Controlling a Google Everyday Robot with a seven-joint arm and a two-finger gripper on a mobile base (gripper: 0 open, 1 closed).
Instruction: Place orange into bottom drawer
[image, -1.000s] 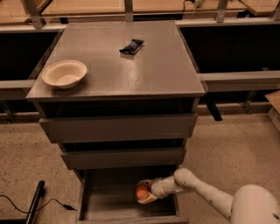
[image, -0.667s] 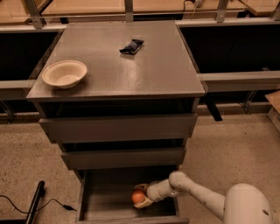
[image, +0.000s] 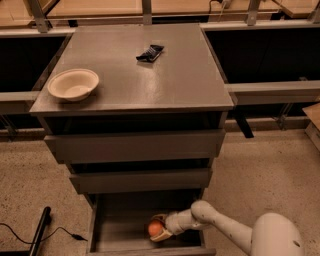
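Orange: inside drawer, low over floor, right-front.
Gripper: clamped on orange, reaching in frm right.
Next: prob. straight release.

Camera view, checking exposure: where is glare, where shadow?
In the camera view, glare streaks the grey cabinet top beside the black snack wrapper; the open bottom drawer lies in shadow, yet the small round orange fruit in the gripper reads clearly.
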